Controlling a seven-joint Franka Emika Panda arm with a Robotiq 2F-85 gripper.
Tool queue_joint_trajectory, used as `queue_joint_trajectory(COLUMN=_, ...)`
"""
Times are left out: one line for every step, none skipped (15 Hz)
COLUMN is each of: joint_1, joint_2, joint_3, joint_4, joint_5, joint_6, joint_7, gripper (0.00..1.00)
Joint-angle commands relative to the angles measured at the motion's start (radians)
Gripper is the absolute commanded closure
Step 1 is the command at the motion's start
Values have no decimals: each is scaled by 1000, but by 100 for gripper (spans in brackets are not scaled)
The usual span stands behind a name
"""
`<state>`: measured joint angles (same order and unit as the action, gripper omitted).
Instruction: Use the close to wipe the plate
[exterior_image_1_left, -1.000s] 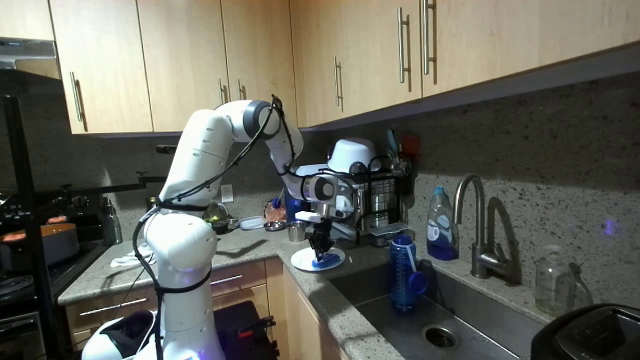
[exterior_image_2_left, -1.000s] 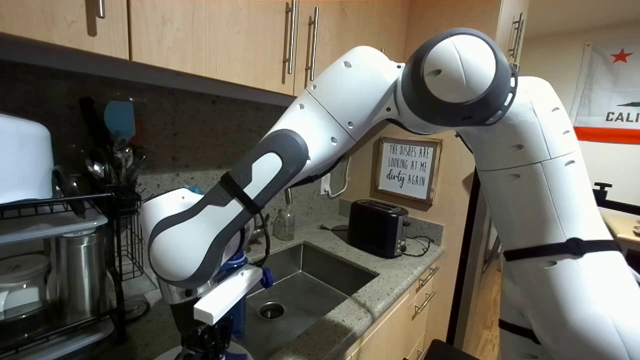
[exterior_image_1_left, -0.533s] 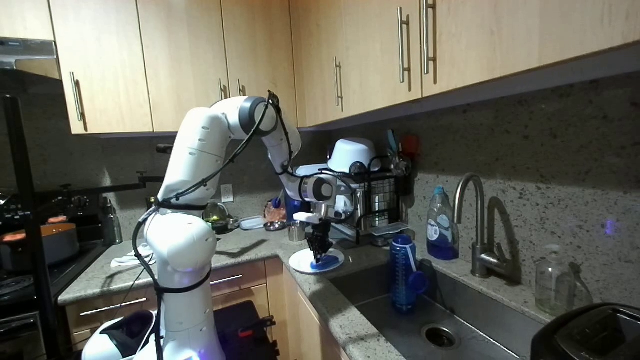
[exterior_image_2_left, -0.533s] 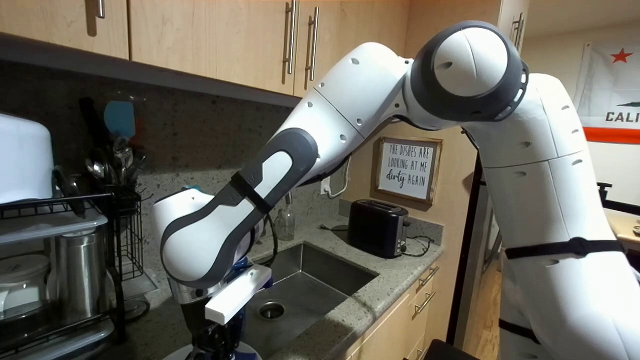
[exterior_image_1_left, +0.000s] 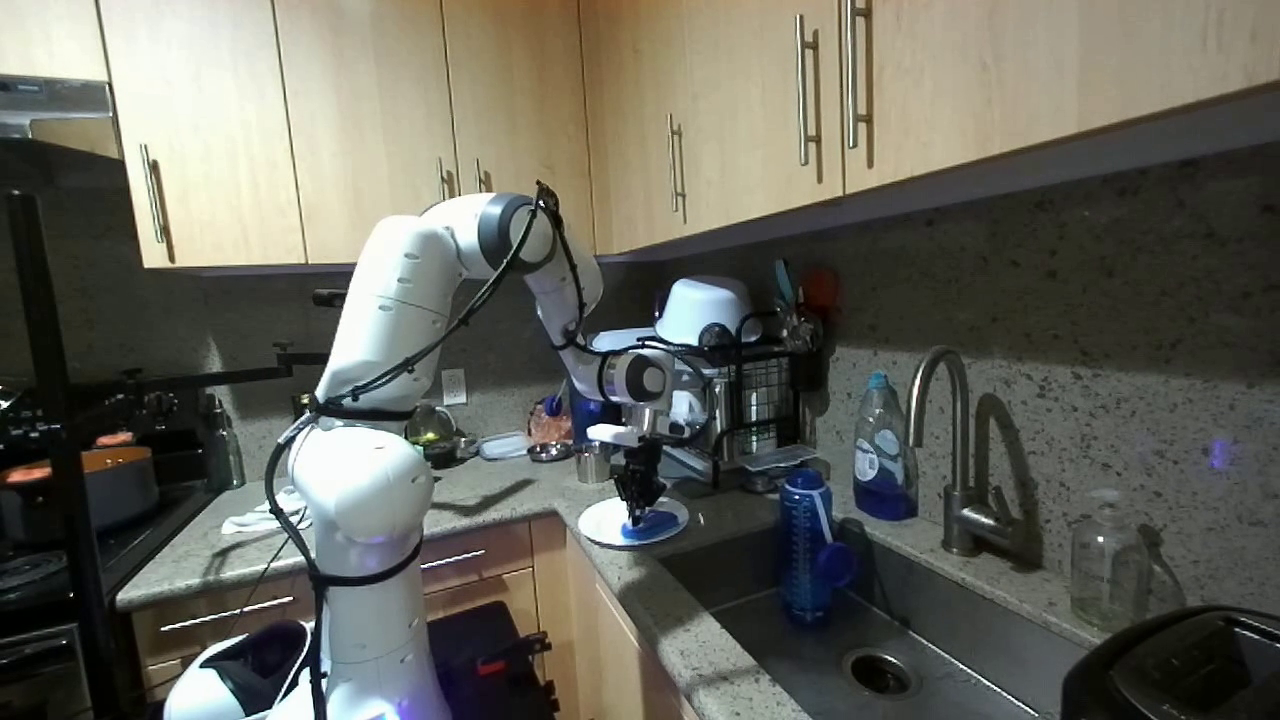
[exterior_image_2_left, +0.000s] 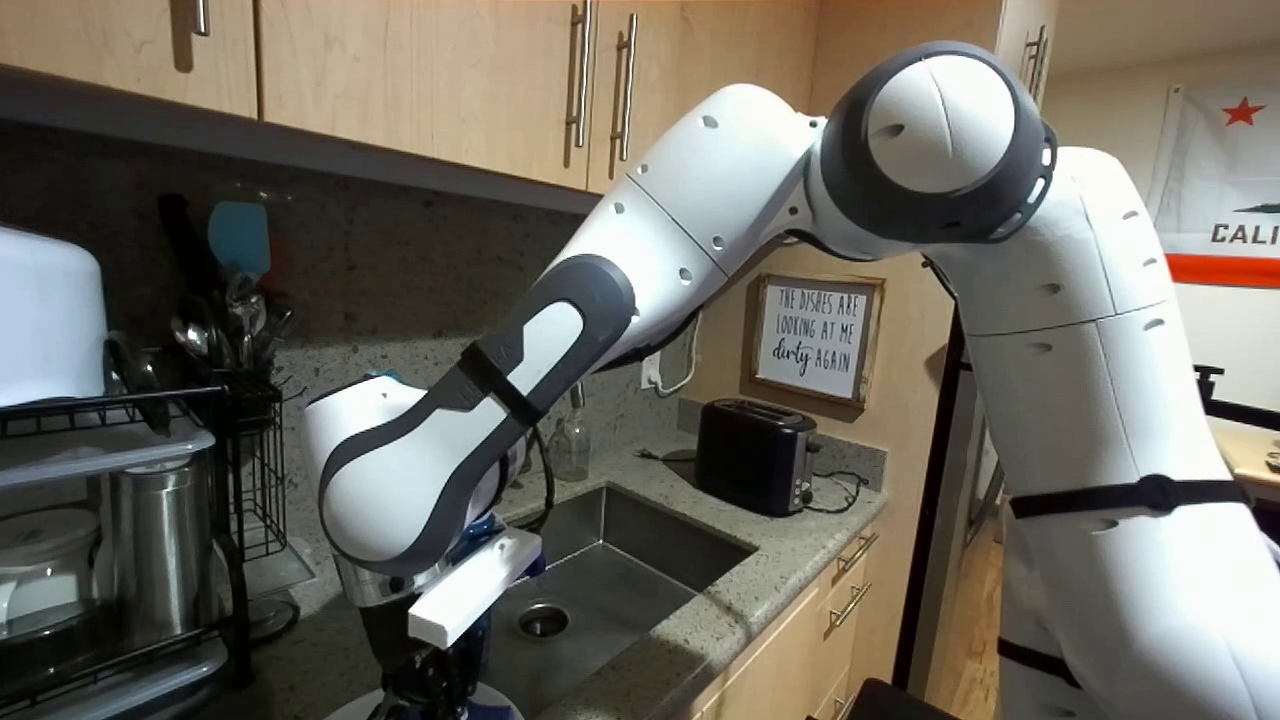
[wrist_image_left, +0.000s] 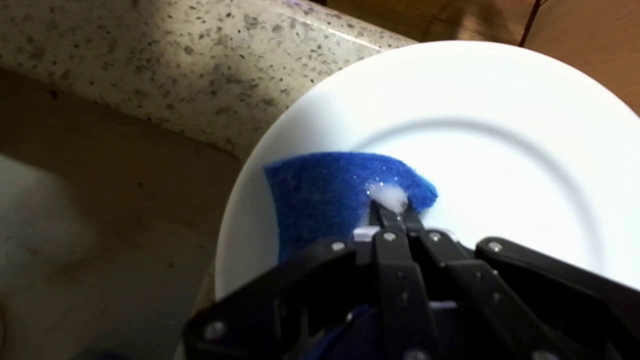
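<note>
The white plate (exterior_image_1_left: 597, 518) lies on the counter beside the sink, and it fills much of the wrist view (wrist_image_left: 500, 90). A blue cloth (wrist_image_left: 320, 195) lies on the plate, with a small clump of white foam at my fingertips. The cloth also shows in an exterior view (exterior_image_1_left: 655, 525). My gripper (wrist_image_left: 396, 212) points down with its fingertips close together, pinching the cloth against the plate. In an exterior view the gripper (exterior_image_1_left: 637, 515) stands over the plate's middle. In an exterior view the plate (exterior_image_2_left: 352, 708) is mostly cut off at the bottom edge.
The steel sink (exterior_image_1_left: 740, 680) holds a tall blue bottle (exterior_image_1_left: 806, 550) near the plate. A black dish rack (exterior_image_2_left: 230, 500) stands behind the gripper. A metal cup (exterior_image_1_left: 593, 463) is close to the plate. The plate sits near the counter edge (wrist_image_left: 320, 25).
Between one second and half a second ago, the gripper, cloth and plate shifted slightly together toward the counter's front edge. Since then they hold nearly still.
</note>
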<state>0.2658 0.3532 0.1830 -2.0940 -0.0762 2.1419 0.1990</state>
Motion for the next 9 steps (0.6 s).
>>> queue_joint_trajectory(joint_1=2, joint_2=29, joint_3=-1, joint_4=46, joint_5=6, joint_6=-21, joint_7=-19, gripper=99)
queue_joint_trajectory(joint_1=3, joint_2=38, joint_3=-1, joint_4=58, joint_5=6, joint_6=-27, joint_7=-21, gripper=99)
queue_joint_trajectory(joint_1=4, joint_2=45, joint_3=-1, joint_4=68, joint_5=6, joint_6=-33, joint_7=-24, gripper=99)
queue_joint_trajectory(joint_1=4, joint_2=53, joint_3=0, joint_4=80, joint_5=6, joint_6=-39, joint_7=-27, gripper=99)
queue_joint_trajectory(joint_1=5, joint_2=61, joint_3=0, joint_4=93, joint_5=6, joint_6=-45, joint_7=-30, gripper=99)
queue_joint_trajectory(joint_1=6, joint_2=69, joint_3=0, joint_4=104, joint_5=6, joint_6=-52, joint_7=-34, gripper=99)
queue_joint_trajectory(joint_1=8, joint_2=77, joint_3=1, joint_4=117, joint_5=4, joint_6=-60, joint_7=-40, gripper=99)
queue_joint_trajectory(joint_1=11, joint_2=84, joint_3=1, joint_4=129, joint_5=3, joint_6=-68, joint_7=-40, gripper=99)
queue_joint_trajectory(joint_1=15, joint_2=92, joint_3=2, joint_4=141, joint_5=1, joint_6=-77, joint_7=-40, gripper=99)
